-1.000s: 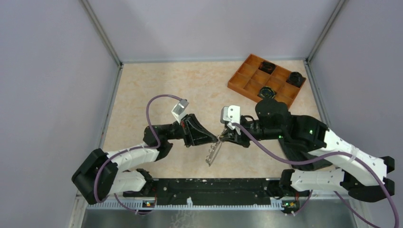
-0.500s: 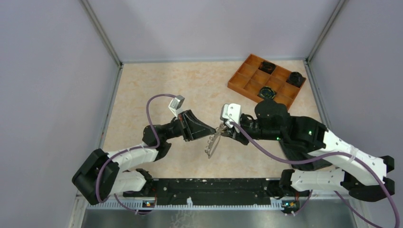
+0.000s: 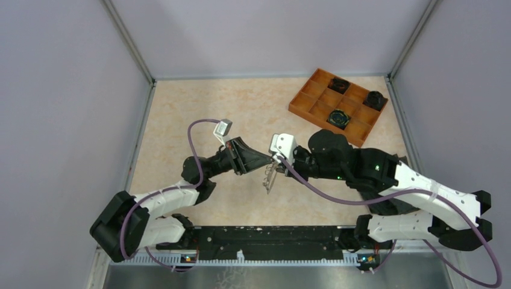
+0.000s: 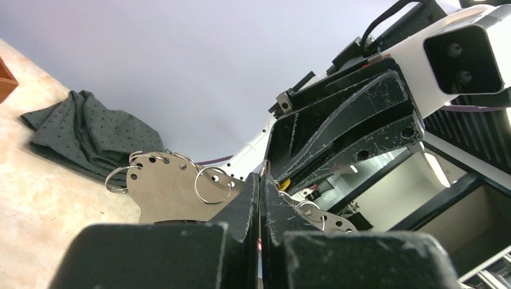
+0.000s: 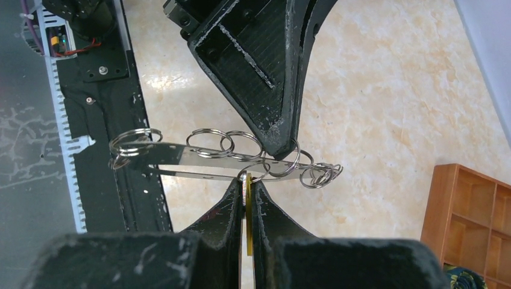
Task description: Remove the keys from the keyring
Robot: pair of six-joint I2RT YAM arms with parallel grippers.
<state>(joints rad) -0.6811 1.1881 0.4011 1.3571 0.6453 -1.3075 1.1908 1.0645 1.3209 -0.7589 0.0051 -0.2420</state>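
The keyring [image 5: 199, 158] is a flat grey metal plate with holes and several wire rings, seen edge-on in the right wrist view and held in the air between both grippers. It hangs below them in the top view [image 3: 269, 180]. My left gripper [image 3: 266, 160] is shut on the plate, which shows on both sides of its fingers [image 4: 172, 194]. My right gripper [image 5: 247, 184] is shut on the yellow tag [image 5: 247, 208] and a small ring at the plate's edge. The yellow tag also peeks out in the left wrist view [image 4: 284, 183]. I cannot pick out a dark key.
An orange compartment tray [image 3: 313, 107] holding dark items stands at the back right. A dark dotted cloth [image 4: 84, 138] lies on the beige table [image 3: 199, 114]. Grey walls enclose the table, and a black rail [image 3: 271, 236] runs along its near edge.
Both grippers have moved away from the near edge and a little left, staying together. The keyring has moved with them and hangs at about the same height above the table.
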